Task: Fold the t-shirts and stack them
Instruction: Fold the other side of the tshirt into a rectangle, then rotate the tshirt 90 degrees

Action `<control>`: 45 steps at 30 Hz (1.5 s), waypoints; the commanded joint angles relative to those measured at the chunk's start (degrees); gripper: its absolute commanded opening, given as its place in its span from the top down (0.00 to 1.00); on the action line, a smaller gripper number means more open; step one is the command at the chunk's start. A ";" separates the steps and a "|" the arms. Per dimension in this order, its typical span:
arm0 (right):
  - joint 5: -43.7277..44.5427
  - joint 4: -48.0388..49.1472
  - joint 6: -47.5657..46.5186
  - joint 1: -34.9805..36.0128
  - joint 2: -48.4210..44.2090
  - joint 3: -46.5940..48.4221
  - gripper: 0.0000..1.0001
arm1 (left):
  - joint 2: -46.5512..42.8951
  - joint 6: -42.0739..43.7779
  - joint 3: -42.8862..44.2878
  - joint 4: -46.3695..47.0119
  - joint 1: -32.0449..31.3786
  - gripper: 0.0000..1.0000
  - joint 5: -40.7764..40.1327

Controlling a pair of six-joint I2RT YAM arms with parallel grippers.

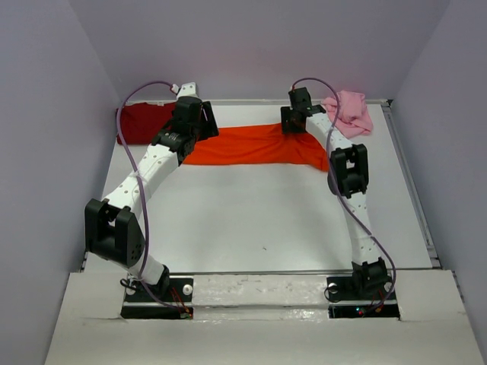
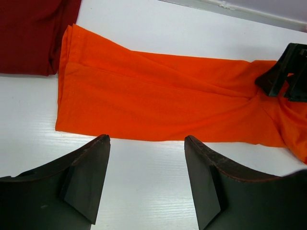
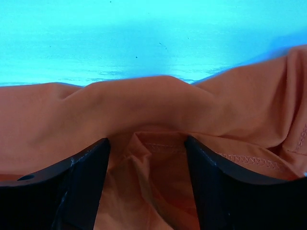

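Observation:
The bright orange t-shirt [image 1: 251,144] lies as a long folded strip across the back of the table; it also shows in the left wrist view [image 2: 168,100] and fills most of the right wrist view [image 3: 144,105]. The dark red t-shirt [image 1: 144,123] lies flat at the back left, touching the orange one's left end [image 2: 29,33]. The pale pink t-shirt [image 1: 351,112] is bunched at the back right. My left gripper [image 2: 147,139] is open and empty over bare table just in front of the orange strip. My right gripper [image 3: 147,141] is open, down on the orange shirt's right part, with bunched cloth between its jaws.
The white table [image 1: 266,220] is enclosed by pale walls on three sides. A metal rail [image 1: 415,190] runs along its right edge. Purple cables [image 1: 141,198] hang off both arms. The right gripper shows in the left wrist view [image 2: 288,72] at the strip's right end.

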 commanded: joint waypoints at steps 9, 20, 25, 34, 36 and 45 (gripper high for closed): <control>-2.54 3.57 1.79 -0.21 -19.34 -17.49 0.29 | 15.07 -6.05 5.97 0.50 4.64 0.27 7.14; -1.93 13.15 3.19 -0.21 -30.16 -40.09 0.28 | 33.02 -5.79 20.49 -0.40 10.09 0.28 19.87; -5.44 13.15 4.69 -0.21 -28.40 -40.35 0.28 | 36.70 -7.54 21.10 1.20 10.18 0.28 21.72; -8.34 13.86 8.20 -0.21 -25.77 -43.43 0.29 | 42.16 -9.57 24.88 -1.17 10.44 0.28 22.69; -9.40 13.86 8.64 -0.21 -25.50 -43.70 0.29 | 42.86 -9.30 25.84 -2.49 10.53 0.28 22.52; -10.81 12.19 10.58 -0.21 -26.20 -46.50 0.30 | 43.84 -9.66 25.51 -7.50 11.23 0.28 19.97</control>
